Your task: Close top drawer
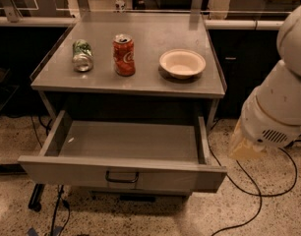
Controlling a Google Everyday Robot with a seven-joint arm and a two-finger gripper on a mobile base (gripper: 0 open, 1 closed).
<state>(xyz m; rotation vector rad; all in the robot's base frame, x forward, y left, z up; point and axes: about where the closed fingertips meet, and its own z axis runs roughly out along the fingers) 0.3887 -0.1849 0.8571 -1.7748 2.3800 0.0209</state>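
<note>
While the drawer stands pulled out below the tabletop, stiff metal likely to roll lightly, its flat front by the handle looks best to push, and the gripper hangs to its right, open or closed I cannot tell.

No legible text, even on red can
</note>
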